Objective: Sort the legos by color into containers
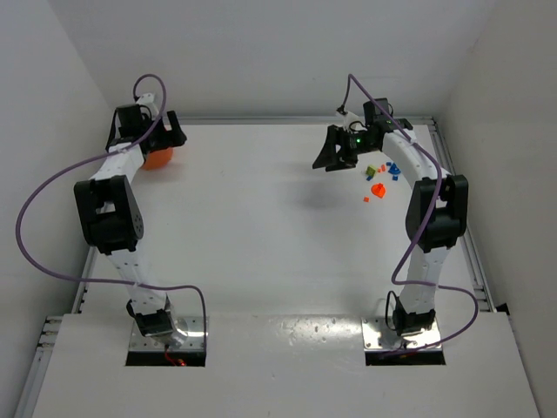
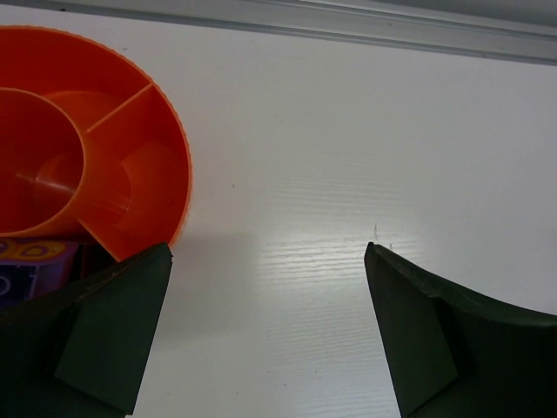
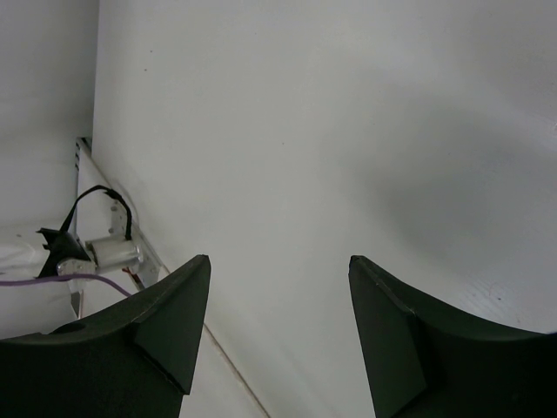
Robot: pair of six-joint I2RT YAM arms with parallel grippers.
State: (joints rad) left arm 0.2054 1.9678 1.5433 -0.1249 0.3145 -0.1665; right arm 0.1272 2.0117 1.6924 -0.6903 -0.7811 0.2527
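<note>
Several small legos lie loose at the back right of the table: an orange-red piece [image 1: 378, 188], blue ones [image 1: 393, 168], a yellow-green one [image 1: 372, 171] and a tiny red one [image 1: 366, 199]. The orange bowl [image 1: 157, 159] sits at the back left. In the left wrist view its rim [image 2: 179, 161] and inner dividers show, with a purple lego [image 2: 35, 254] in a near compartment, partly hidden by a finger. My left gripper [image 2: 268, 252] is open over bare table just right of the bowl, under the left wrist [image 1: 167, 138]. My right gripper [image 3: 280, 259] is open and empty, raised left of the loose legos [image 1: 331, 155].
A metal rail [image 2: 365, 30] runs along the table's back edge, just behind the bowl. White walls close in the table on the left, back and right. The left arm's base and purple cable [image 3: 91, 257] show in the right wrist view.
</note>
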